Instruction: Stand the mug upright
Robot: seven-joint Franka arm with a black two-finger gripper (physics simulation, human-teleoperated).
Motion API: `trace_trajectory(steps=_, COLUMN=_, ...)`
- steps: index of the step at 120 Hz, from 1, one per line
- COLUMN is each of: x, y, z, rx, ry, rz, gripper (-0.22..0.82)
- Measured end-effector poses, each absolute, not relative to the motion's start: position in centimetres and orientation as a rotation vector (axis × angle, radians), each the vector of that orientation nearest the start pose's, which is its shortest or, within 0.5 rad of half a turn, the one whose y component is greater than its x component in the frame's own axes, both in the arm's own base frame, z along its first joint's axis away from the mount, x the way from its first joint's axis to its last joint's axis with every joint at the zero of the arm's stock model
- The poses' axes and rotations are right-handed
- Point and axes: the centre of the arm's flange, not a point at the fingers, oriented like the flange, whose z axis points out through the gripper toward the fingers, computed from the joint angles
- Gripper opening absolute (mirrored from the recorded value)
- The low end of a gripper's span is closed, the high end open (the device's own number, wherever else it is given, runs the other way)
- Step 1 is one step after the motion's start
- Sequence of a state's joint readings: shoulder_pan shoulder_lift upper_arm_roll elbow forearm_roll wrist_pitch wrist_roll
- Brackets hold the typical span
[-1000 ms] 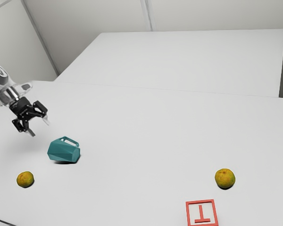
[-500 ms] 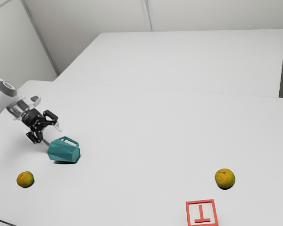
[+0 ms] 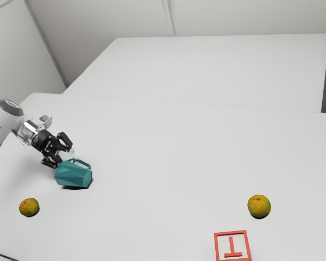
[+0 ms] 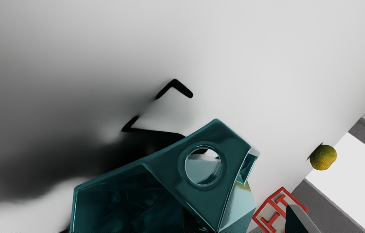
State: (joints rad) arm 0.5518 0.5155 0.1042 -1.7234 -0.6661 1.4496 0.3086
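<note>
One teal mug point(image 3: 73, 175) lies on its side on the white table point(image 3: 168, 179), with its handle point(image 3: 82, 162) raised. The gripper point(image 3: 68, 157) is at the mug's upper edge in the exterior view, its fingers apart; whether they touch the mug, one cannot tell. The step in hand seems to be the approach for a grasp. Next, the gripper should probably settle with one finger on each side, close, then lift slightly and turn the mug onto its base. Which end is the base is not clear.

One orange-green fruit point(image 3: 29, 207) sits near the mug and could be knocked during turning. Another fruit point(image 3: 259, 206) and a red-framed block point(image 3: 217, 247) are well apart, so they should not disturb.
</note>
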Motion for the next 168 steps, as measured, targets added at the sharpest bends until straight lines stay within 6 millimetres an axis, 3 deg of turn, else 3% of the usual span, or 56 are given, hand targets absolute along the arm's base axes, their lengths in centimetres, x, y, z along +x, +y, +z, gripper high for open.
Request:
trace_trajectory(steps=11, x=50.8, y=29.2, z=27.5, rx=2.132, ry=0.608, rz=-0.470, gripper=0.03)
trace_trajectory(steps=24, x=51.0, y=29.0, z=27.7, rx=2.135, ry=0.610, rz=-0.474, gripper=-0.07)
trace_trajectory(steps=59, x=52.6, y=27.2, z=29.5, rx=2.166, ry=0.585, rz=-0.478, gripper=-0.16)
trace_trajectory(steps=68, x=53.1, y=26.3, z=31.2, rx=2.217, ry=0.566, rz=-0.478, gripper=-0.17)
trace_trajectory(steps=84, x=55.1, y=22.6, z=35.1, rx=2.444, ry=0.461, rz=-0.464, gripper=-0.17)
trace_trajectory(steps=113, x=58.3, y=15.8, z=39.4, rx=2.838, ry=0.274, rz=-0.342, gripper=-0.18)
trace_trajectory(steps=144, x=57.1, y=8.2, z=40.3, rx=3.048, ry=0.232, rz=-0.183, gripper=-0.18)
trace_trajectory(steps=168, x=57.1, y=4.2, z=39.9, rx=3.066, ry=0.306, rz=-0.131, gripper=-0.18)
